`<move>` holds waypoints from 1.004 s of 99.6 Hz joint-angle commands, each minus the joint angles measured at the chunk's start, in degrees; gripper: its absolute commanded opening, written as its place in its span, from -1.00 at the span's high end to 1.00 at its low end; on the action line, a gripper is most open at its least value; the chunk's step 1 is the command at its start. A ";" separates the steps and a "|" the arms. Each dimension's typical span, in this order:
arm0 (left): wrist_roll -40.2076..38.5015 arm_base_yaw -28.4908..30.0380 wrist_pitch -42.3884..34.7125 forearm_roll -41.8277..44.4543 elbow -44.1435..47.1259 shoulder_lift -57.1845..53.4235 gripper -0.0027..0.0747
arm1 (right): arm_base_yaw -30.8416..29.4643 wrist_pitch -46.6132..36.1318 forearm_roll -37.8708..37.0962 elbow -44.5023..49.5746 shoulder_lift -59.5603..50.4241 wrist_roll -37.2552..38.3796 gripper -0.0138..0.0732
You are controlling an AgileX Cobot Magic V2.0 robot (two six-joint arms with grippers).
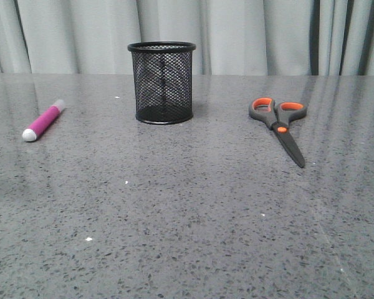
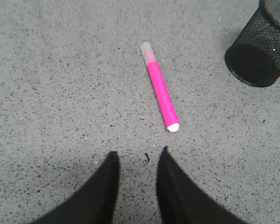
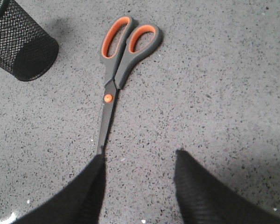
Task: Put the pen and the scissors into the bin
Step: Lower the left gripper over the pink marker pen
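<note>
Both claws, left (image 2: 137, 158) and right (image 3: 139, 161), gape empty over pen (image 2: 159, 93) and scissors (image 3: 119, 65).

Both wrist views crop my black wire-mesh cup (image 2: 260, 51); the right finger (image 3: 91, 186) hides the grey scissors' (image 3: 116, 70) blade tip.

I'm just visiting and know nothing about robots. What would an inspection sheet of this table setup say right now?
Surface: grey speckled table, a few white flecks.
Pen: lying flat on the left, untouched.
Scissors: lying flat on the right, blades closed, tips toward the robot.
Bin: upright between them, looks empty.
Clutter: nothing seen.
Left gripper: open, above the table near the pen's white tip.
Right gripper: open, near the blade tips.
Cables: nothing seen.
Surroundings: pale curtain behind.
</note>
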 commanded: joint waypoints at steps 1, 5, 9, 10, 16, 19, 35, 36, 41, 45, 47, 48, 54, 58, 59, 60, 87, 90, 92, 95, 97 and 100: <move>0.17 0.08 -2.43 -1.59 -3.12 1.76 0.16 | -0.33 -2.93 0.42 -2.25 0.15 -0.80 -0.17; 0.17 0.08 -2.43 -1.59 -3.74 2.59 0.09 | -0.33 -2.93 0.42 -2.25 0.15 -0.80 -0.17; 0.29 0.08 -2.43 -1.59 -4.47 3.58 0.01 | -0.33 -3.24 0.42 -2.25 0.15 -0.80 -0.17; 0.28 0.08 -2.43 -1.59 -4.58 3.75 -0.01 | -0.33 -3.25 0.42 -2.25 0.15 -0.80 -0.17; 1.24 0.08 -2.43 -2.24 -5.69 5.16 -0.07 | -0.33 -3.74 0.42 -2.25 0.15 -0.80 -0.17; 2.17 0.08 -2.40 -3.07 -6.23 5.69 -0.08 | -0.33 -3.78 0.42 -2.25 0.15 -0.80 -0.17; 5.96 0.08 -2.30 -7.63 -9.23 9.56 -0.07 | -0.33 -4.18 0.42 -2.40 0.15 -0.80 -0.17; 5.96 0.08 -2.30 -7.80 -9.37 9.95 -0.07 | -0.33 -4.17 0.42 -2.40 0.15 -0.80 -0.17; 5.96 0.08 -2.18 -7.89 -10.31 11.52 -0.07 | -0.33 -4.40 0.42 -2.40 0.15 -0.80 -0.17; 5.96 -0.04 -1.81 -8.17 -11.09 12.71 -0.07 | -0.33 -4.49 0.42 -2.40 0.15 -0.80 -0.17; 5.96 -0.04 -1.64 -8.27 -11.45 13.43 -0.07 | -0.33 -4.65 0.42 -2.40 0.15 -0.80 -0.17; 5.96 -0.04 -1.55 -8.38 -11.57 13.92 -0.07 | -0.33 -4.61 0.42 -2.40 0.15 -0.80 -0.17; 5.96 -0.63 -0.85 -8.38 -12.87 15.91 -0.07 | -0.33 -4.76 0.42 -2.40 0.15 -0.80 -0.17; 6.05 -1.25 -0.30 -8.38 -13.88 17.48 -0.07 | -0.33 -4.87 0.42 -2.40 0.15 -0.80 -0.17; 6.05 -1.35 -0.18 -8.38 -14.08 17.74 -0.07 | -0.33 -4.87 0.42 -2.40 0.15 -0.80 -0.17; 6.05 -1.59 -0.16 -8.38 -14.41 18.25 -0.07 | -0.33 -4.87 0.42 -2.40 0.15 -0.80 -0.17; 6.05 -6.56 0.11 -7.41 -20.22 28.02 -0.07 | -0.33 -5.43 0.42 -2.40 0.15 -0.80 -0.17; 6.05 -6.95 0.11 -7.09 -20.75 29.21 -0.07 | -0.33 -5.43 0.42 -2.40 0.15 -0.80 -0.17; 6.05 -7.19 0.11 -6.91 -21.18 29.65 -0.07 | -0.33 -5.43 0.42 -2.40 0.15 -0.80 -0.17; 6.05 -7.32 0.11 -4.72 -23.29 33.23 -0.07 | -0.33 -5.43 0.42 -2.40 0.15 -0.80 -0.17; 6.05 -7.32 0.11 -4.51 -23.58 33.58 -0.07 | -0.33 -5.43 0.42 -2.40 0.15 -0.80 -0.17; 6.05 -7.32 0.11 -4.36 -24.04 34.17 -0.07 | -0.33 -5.43 0.42 -2.40 0.15 -0.80 -0.17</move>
